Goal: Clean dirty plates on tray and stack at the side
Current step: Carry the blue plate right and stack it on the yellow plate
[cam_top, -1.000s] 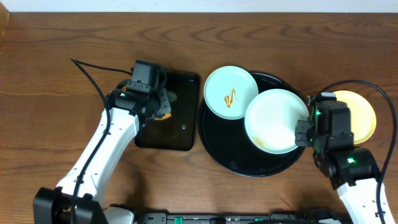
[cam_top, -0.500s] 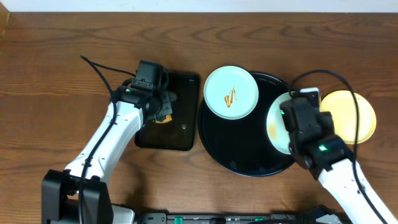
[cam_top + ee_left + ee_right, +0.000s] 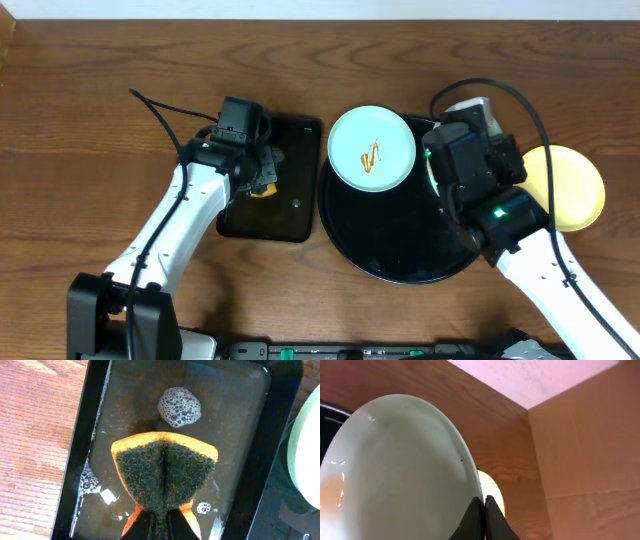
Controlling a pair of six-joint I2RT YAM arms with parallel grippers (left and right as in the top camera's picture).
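Overhead: right gripper [image 3: 483, 504] holds a plate [image 3: 395, 470] on edge; left gripper [image 3: 160, 526] clamps sponge [image 3: 165, 467].

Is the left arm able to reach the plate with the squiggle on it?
Probably yes. The squiggle plate lies uncovered right beside the small tray where the left gripper holds the sponge. Nothing stands between them; the right gripper holds another plate farther right.

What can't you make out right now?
The held plate: overhead, the right arm covers nearly all; right wrist shows one face only.
The yellow plate: overhead, its left part lies under that arm.
The left gripper: only tips show, pinching the sponge; the rest is cut by the left wrist view's bottom edge.
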